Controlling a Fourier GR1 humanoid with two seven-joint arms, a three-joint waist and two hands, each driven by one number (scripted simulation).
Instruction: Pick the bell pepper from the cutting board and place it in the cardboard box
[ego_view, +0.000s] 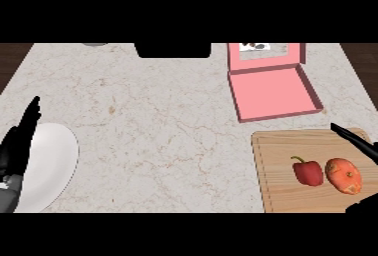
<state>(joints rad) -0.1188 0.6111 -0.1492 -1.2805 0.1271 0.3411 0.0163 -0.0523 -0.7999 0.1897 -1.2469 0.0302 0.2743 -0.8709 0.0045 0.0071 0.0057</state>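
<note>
A red bell pepper (308, 172) lies on the wooden cutting board (280, 150) at the lower right, with an orange round vegetable (344, 176) right beside it. The pink cardboard box (275, 95) stands open behind the board, its lid tipped back. My right hand (357, 142) comes in from the right edge, straight fingers over the board's far right corner, apart from the pepper. My left hand (19, 145) rests at the left edge, fingers straight and pointing up, holding nothing.
A white plate (52, 165) lies at the lower left beside my left hand. A dark block (173, 49) sits at the counter's back edge, left of the box. The marble counter (162, 120) spreads between plate and board.
</note>
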